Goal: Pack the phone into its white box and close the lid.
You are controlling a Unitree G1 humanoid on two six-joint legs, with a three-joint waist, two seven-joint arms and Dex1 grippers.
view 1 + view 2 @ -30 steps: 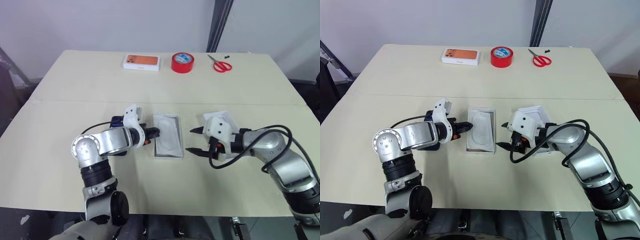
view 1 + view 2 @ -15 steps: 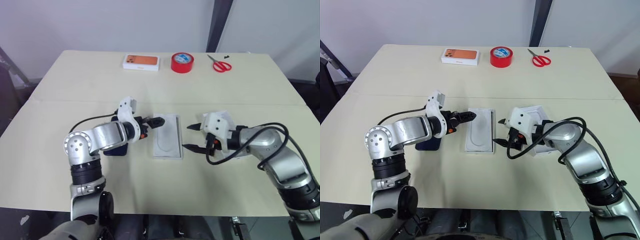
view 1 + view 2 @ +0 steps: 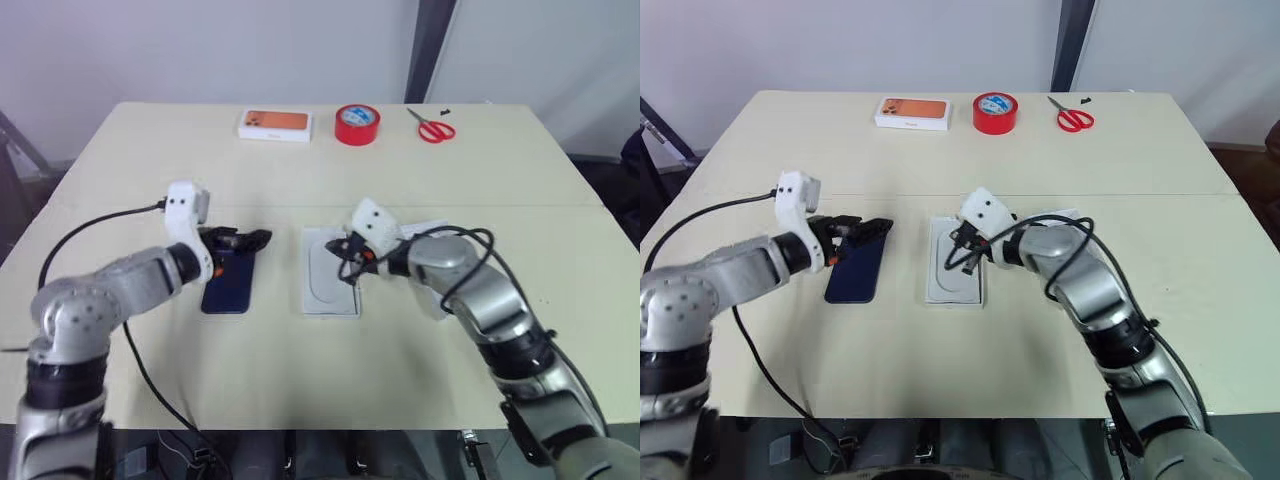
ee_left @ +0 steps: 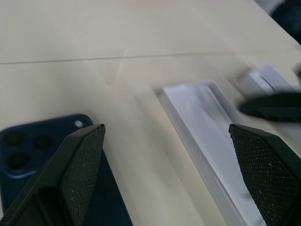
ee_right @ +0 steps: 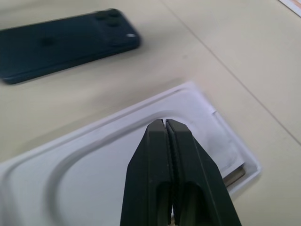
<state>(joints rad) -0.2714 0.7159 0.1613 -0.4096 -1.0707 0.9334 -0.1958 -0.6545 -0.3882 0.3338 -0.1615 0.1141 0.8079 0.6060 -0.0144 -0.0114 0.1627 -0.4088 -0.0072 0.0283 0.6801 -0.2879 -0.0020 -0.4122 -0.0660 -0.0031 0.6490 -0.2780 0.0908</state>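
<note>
- Flat on the table (image 3: 150, 180), the phone (image 3: 229, 284) lies back-up, just left of the white box (image 3: 331, 285), apart from it.
- Inside the white box sits a white insert (image 5: 94, 174) with a rounded recess.
- Over the phone's far end, the left gripper (image 3: 243, 239) has its fingers spread wide, holding nothing.
- Above the box, the right gripper (image 3: 345, 262) has its fingers (image 5: 160, 155) pressed together, empty.
- Far back lie an orange-pictured box (image 3: 275, 124), red tape (image 3: 357, 124) and scissors (image 3: 431, 126).

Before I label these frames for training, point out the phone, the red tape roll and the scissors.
phone (image 3: 229, 283): left eye view, middle of its dark blue back.
red tape roll (image 3: 357, 125): left eye view, its front wall.
scissors (image 3: 1077, 121): right eye view, its red handles.
</note>
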